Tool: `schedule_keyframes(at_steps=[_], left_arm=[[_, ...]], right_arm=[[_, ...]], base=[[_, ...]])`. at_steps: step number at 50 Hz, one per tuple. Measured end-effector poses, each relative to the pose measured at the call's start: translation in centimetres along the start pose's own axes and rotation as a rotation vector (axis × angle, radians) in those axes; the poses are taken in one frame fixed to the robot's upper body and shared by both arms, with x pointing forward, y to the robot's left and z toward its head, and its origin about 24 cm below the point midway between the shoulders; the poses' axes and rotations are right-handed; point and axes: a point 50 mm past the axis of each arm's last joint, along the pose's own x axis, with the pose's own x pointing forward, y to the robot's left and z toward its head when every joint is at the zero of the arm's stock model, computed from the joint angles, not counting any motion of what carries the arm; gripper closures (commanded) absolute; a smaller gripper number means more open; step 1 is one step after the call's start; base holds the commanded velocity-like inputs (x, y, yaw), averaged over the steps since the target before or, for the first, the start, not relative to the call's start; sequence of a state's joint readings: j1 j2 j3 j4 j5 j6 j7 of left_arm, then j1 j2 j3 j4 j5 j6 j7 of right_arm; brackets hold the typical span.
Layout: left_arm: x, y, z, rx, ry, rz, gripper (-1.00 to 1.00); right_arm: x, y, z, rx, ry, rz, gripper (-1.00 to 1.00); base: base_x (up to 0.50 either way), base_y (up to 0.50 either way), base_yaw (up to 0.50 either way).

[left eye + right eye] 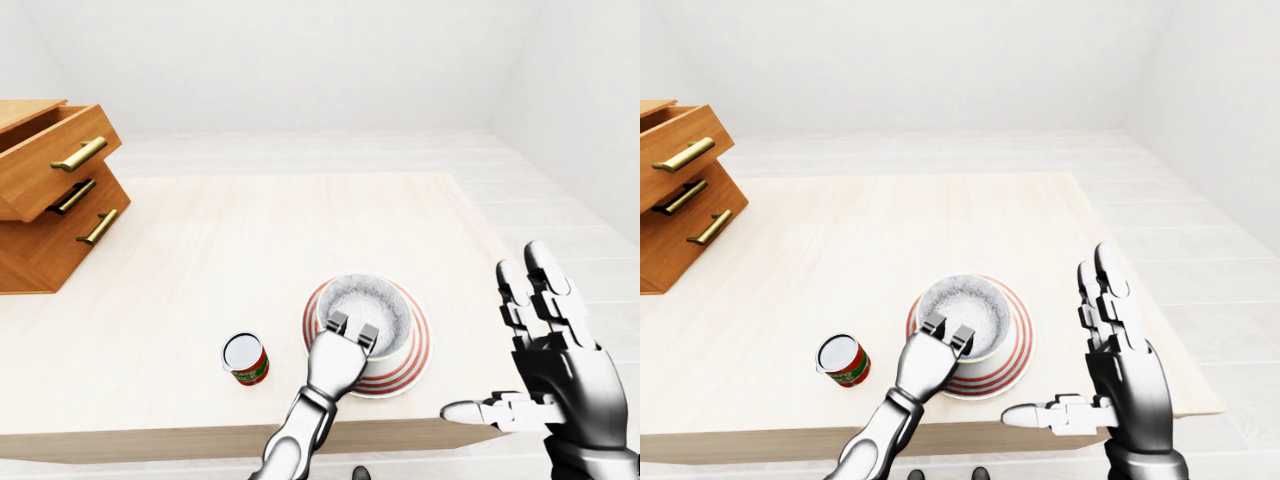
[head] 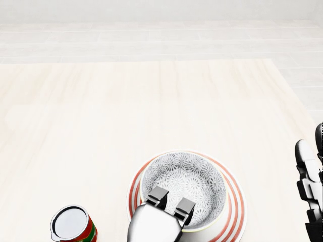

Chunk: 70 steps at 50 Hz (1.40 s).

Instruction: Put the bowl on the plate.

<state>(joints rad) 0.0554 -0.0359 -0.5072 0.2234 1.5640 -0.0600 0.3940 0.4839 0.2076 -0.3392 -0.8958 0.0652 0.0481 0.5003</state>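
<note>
My left hand [image 2: 154, 224] grips the near rim of the grey-patterned white ceramic bowl [image 2: 186, 181], which is over the plate.
Two fingers [image 2: 157, 194] hook inside the rim and the thumb is hidden. The bowl sits within the red rings of the round white plate [image 2: 234, 201], near the bottom edge of the pale wooden table [image 2: 151, 111]. A red-and-green tin can [image 2: 73, 225] stands apart to the left. My right hand [image 1: 555, 365] hangs spread wide, over the table's near right part.
</note>
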Motion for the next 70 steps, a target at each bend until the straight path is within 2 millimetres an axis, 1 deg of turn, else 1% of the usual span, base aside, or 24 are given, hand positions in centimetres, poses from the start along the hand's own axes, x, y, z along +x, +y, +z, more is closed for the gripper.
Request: schedule_keyframes(at_steps=[2,4,7,9,22,24,36,42,46,48,50,52,55,58,70], left_arm=[[0.0,0.0,0.0,0.002,0.000,0.003,0.65],[0.0,0.0,0.0,0.000,0.000,0.009,0.52],[0.0,0.1,0.0,-0.006,0.003,0.019,0.50],[0.1,0.2,0.0,-0.011,0.004,0.022,0.39],[0.0,0.3,0.0,-0.006,0.001,0.034,0.29],[0.0,0.4,0.0,-0.005,0.001,0.037,0.22],[-0.1,0.2,-0.2,0.010,0.002,0.035,0.02],[-0.1,0.2,-0.2,0.015,0.003,0.034,-0.15],[0.0,0.1,-0.3,0.017,0.004,0.034,-0.29],[0.0,0.2,-0.3,0.017,0.004,0.036,-0.44],[0.1,0.3,-0.3,0.016,0.003,0.047,-0.69],[0.2,0.5,-0.3,0.015,0.002,0.060,-0.83],[0.3,0.7,-0.3,0.014,0.001,0.071,-0.87],[0.4,0.8,-0.3,0.015,-0.001,0.078,-1.00],[0.3,1.2,-0.3,0.017,-0.003,0.092,-1.00]], right_arm=[[0.0,0.0,-0.1,0.000,0.001,0.000,-1.00],[0.0,0.0,-0.1,0.000,0.001,0.000,-1.00],[0.1,0.0,-0.2,0.001,0.002,0.000,-1.00],[0.1,0.0,-0.2,0.001,0.002,0.001,-1.00],[0.1,0.0,-0.3,0.002,0.003,0.000,-1.00],[0.0,0.0,-0.3,0.002,0.003,0.000,-1.00],[0.1,0.0,-0.3,0.003,0.002,0.000,-1.00],[0.1,0.0,-0.4,0.004,0.004,0.000,-1.00],[0.2,0.0,-0.5,0.004,0.006,-0.001,-1.00],[0.2,0.0,-0.5,0.005,0.006,-0.002,-1.00],[0.3,0.0,-0.5,0.005,0.007,-0.002,-1.00],[0.3,0.0,-0.5,0.005,0.007,-0.002,-1.00],[0.3,0.0,-0.5,0.006,0.008,-0.003,-1.00],[0.4,0.0,-0.5,0.006,0.008,-0.003,-1.00],[0.3,-0.2,-0.4,0.007,0.006,-0.007,-1.00]], base=[[0.00,0.00,0.00],[0.00,0.00,0.00],[0.00,0.00,0.00],[0.00,0.00,0.00],[0.00,0.00,0.00],[0.00,0.00,0.00],[0.00,0.00,0.00],[0.00,0.00,0.00],[0.00,0.00,0.00],[0.00,0.00,0.00],[0.00,0.00,0.00],[0.00,0.00,0.00],[0.00,0.00,0.00],[0.00,0.00,0.00],[0.00,0.00,0.00]])
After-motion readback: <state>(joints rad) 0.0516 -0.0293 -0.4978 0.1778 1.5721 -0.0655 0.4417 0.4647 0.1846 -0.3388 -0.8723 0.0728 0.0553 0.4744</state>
